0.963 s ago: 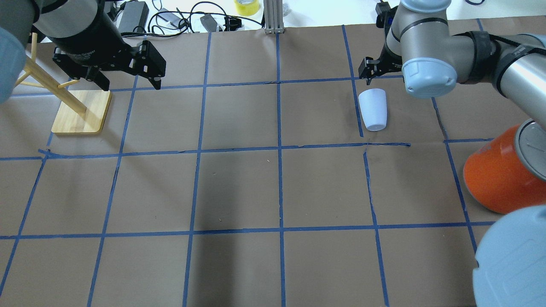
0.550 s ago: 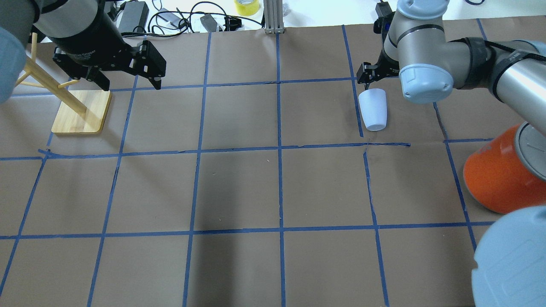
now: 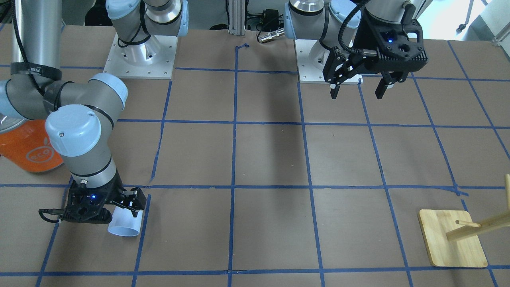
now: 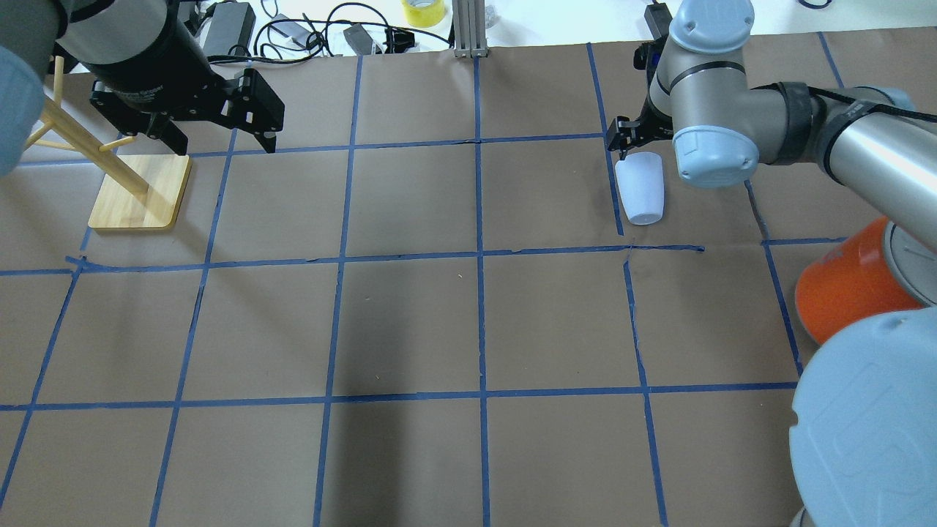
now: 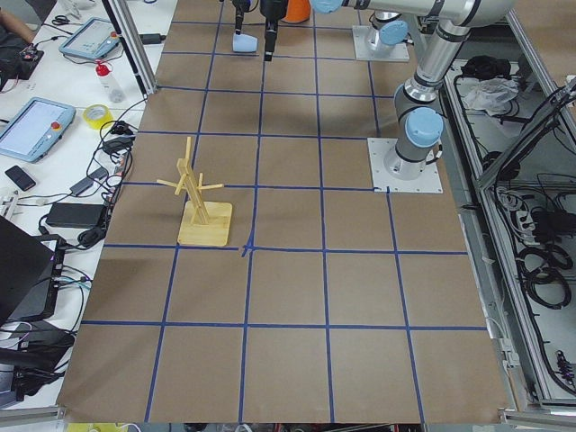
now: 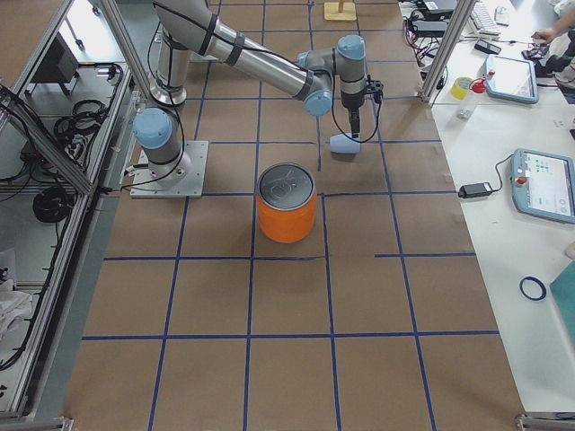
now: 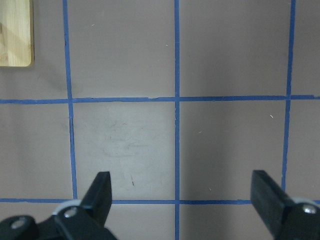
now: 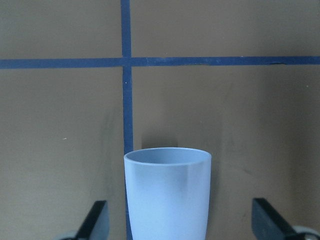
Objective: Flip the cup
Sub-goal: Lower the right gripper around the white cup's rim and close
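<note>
The pale blue-white cup (image 4: 640, 189) lies on its side on the brown paper, beside a blue tape line at the far right. Its rim faces away from the robot's base. In the right wrist view the cup (image 8: 167, 195) fills the lower middle, with its bluish inside showing. My right gripper (image 8: 181, 222) hangs over it, open, one finger above each side of the cup body and clear of it. In the front view the right gripper (image 3: 119, 213) covers the cup's base end. My left gripper (image 4: 225, 146) hovers open at the far left with nothing between its fingers.
A large orange can (image 4: 849, 293) with a silver top stands on the right, nearer the robot than the cup. A wooden peg rack on a square base (image 4: 139, 194) stands at the far left, by the left gripper. Cables and a yellow tape roll (image 4: 423, 11) lie beyond the far edge.
My right gripper has come down and shifted slightly left with its fingers still above the cup. The cup has not moved, and the left arm is still.
</note>
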